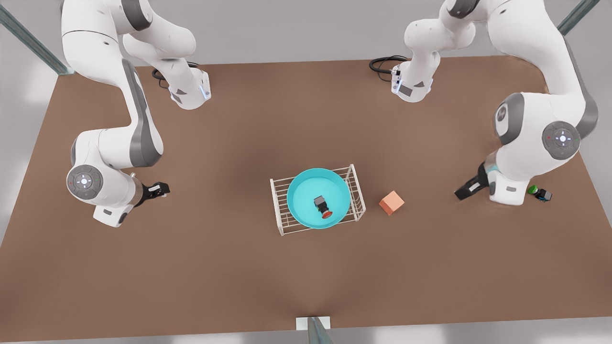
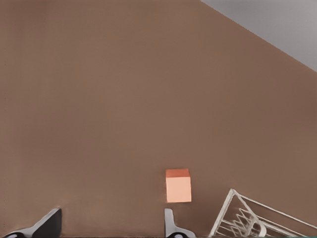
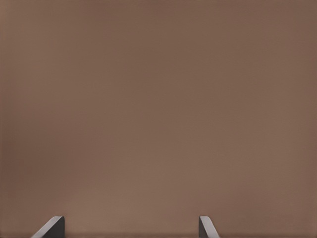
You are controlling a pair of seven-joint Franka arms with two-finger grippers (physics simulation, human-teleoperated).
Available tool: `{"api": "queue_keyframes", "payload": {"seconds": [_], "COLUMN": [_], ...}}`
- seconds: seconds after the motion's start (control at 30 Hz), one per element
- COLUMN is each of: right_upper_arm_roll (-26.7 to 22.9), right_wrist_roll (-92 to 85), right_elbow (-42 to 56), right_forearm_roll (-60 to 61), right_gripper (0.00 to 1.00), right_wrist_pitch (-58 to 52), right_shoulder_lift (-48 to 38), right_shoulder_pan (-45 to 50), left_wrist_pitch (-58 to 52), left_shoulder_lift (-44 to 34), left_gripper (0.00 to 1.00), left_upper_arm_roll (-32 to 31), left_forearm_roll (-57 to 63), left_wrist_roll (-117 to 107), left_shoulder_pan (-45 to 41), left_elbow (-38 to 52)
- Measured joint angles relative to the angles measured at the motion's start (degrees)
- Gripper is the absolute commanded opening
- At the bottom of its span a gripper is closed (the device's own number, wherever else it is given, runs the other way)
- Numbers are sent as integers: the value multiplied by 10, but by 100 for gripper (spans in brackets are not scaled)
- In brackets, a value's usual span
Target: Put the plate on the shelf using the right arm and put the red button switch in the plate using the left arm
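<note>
The turquoise plate (image 1: 306, 188) rests on top of the white wire shelf (image 1: 283, 224) at the table's middle. The red button switch (image 1: 323, 206) lies tipped over inside the plate, its red cap toward the front view's bottom. My left gripper (image 1: 160, 188) (image 2: 111, 229) hangs open and empty low over the table at the front view's right, well away from the shelf (image 2: 247, 213). My right gripper (image 1: 464, 192) (image 3: 130, 229) is open and empty at the front view's left, over bare table.
A salmon-orange cube (image 1: 391, 202) (image 2: 178, 186) sits just beyond the shelf toward the front view's right. A green-capped switch (image 1: 539, 192) lies behind the left arm's wrist, near the table's edge. Cables (image 1: 382, 64) lie by the arm bases.
</note>
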Motion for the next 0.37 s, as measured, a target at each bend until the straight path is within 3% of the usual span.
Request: {"api": "queue_keyframes", "payload": {"seconds": [0.37], "right_upper_arm_roll": [0], "right_wrist_roll": [-3], "right_elbow": [0], "right_forearm_roll": [0], "right_gripper": [100], "right_wrist_pitch": [-2], "right_shoulder_lift": [0], "right_shoulder_pan": [0], "left_wrist_pitch": [-23], "left_shoulder_lift": [-31], "left_gripper": [100], "left_upper_arm_roll": [14], "left_forearm_roll": [-40], "left_wrist_roll": [176], "left_shoulder_pan": [-24], "left_elbow": [-31]}}
